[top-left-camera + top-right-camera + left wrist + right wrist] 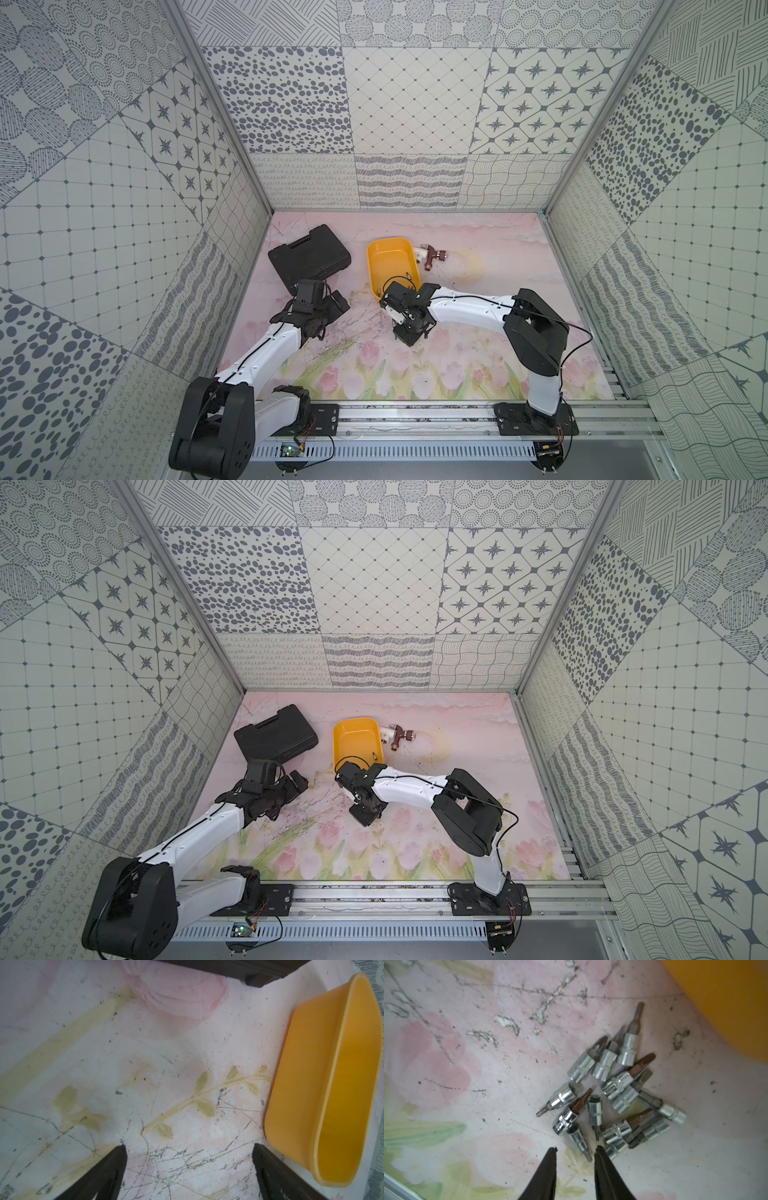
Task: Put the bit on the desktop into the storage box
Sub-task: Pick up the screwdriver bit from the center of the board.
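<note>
About 12 chrome-socketed bits (625, 1084) heaped on desktop (467, 1064), some rusty-tipped, right claw (575, 1148) narrowly parted astride 1, left claw (189, 1145) spread

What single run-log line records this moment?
right gripper open, straddling one bit in pile | left gripper open over desktop | storage box beside pile | stage: pre-grasp

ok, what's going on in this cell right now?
The right gripper is down over a pile of bits on the desktop, just beside the yellow storage box. Its jaws are a little apart, with one bit lying between the tips, not clamped. The left gripper hangs wide open near the black tool case, holding nothing. At least one small piece, possibly a bit, lies in the box.
</note>
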Controlling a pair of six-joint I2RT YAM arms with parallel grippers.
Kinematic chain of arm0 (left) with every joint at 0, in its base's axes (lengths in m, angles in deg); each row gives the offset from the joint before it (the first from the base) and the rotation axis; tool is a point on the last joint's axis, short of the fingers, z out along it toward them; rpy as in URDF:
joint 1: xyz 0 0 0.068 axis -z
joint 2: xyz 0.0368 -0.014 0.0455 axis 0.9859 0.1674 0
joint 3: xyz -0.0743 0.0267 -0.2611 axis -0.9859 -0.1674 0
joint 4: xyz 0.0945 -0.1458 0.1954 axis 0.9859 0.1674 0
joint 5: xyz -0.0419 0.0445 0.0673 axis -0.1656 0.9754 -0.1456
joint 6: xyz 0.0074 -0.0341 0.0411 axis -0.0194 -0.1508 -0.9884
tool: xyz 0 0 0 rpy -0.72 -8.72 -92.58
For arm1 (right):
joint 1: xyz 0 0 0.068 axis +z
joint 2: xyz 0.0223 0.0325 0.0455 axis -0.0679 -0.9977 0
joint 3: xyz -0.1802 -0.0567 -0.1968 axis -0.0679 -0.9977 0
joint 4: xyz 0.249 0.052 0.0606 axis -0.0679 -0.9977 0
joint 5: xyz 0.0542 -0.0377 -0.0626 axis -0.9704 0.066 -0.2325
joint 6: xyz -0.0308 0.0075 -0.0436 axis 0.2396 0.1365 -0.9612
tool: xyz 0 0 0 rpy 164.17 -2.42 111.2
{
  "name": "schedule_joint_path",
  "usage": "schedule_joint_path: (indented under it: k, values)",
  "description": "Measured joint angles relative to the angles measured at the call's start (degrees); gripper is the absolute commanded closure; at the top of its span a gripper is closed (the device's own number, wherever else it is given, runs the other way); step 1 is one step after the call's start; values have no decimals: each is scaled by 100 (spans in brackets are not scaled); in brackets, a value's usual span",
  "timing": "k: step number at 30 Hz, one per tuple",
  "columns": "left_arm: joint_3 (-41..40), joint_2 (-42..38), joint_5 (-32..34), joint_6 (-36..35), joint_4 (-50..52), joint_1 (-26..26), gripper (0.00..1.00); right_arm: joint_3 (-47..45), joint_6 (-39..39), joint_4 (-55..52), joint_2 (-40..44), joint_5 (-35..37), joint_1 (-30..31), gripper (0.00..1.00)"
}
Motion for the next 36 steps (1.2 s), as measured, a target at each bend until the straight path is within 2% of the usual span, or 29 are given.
schedule_joint_path:
  k: [23, 36]
  values:
    - [0, 9, 2, 0, 0, -2, 1, 94, -2, -83, -264, 136, 37, 75]
    - [0, 9, 2, 0, 0, -9, 1, 129, 0, -105, -295, 179, 98, 86]
